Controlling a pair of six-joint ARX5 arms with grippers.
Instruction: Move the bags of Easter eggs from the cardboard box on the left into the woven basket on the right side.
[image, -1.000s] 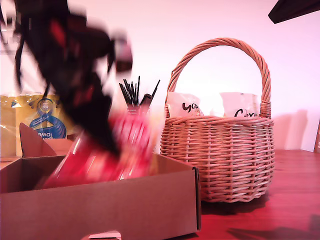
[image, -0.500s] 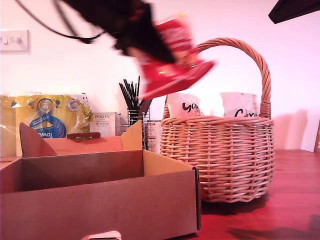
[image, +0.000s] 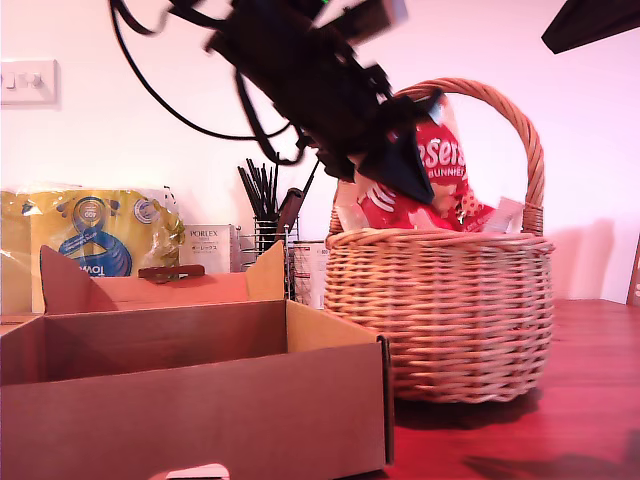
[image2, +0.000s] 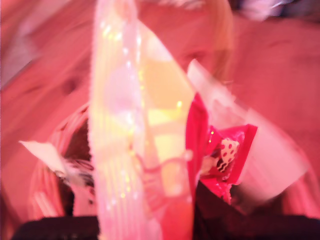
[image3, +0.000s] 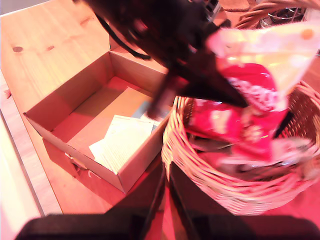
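My first gripper (image: 405, 165) is shut on a red Maltesers bag (image: 437, 172), holding it tilted in the mouth of the woven basket (image: 440, 310) under the arched handle. The first wrist view is filled by that blurred bag (image2: 145, 150), with white pouches (image2: 250, 145) below it in the basket. From above, the second wrist view shows the bag (image3: 250, 105) over the basket (image3: 200, 165). The cardboard box (image: 190, 400) stands at the exterior view's left; only a pale flat sheet (image3: 122, 142) shows inside it. My second gripper (image3: 165, 200) hangs high above, jaws together and holding nothing.
Behind the box stand a yellow package (image: 90, 240), a small white Porlex box (image: 208, 245) and a wire holder of black brushes (image: 265, 200). A dark object (image: 590, 20) juts in at the exterior view's top right. Black cables (image: 160, 90) trail from the first arm.
The first arm lifted the red bag out of the box, swung it toward the exterior view's right, and now holds it lower, in the basket's mouth. The basket shifted slightly.
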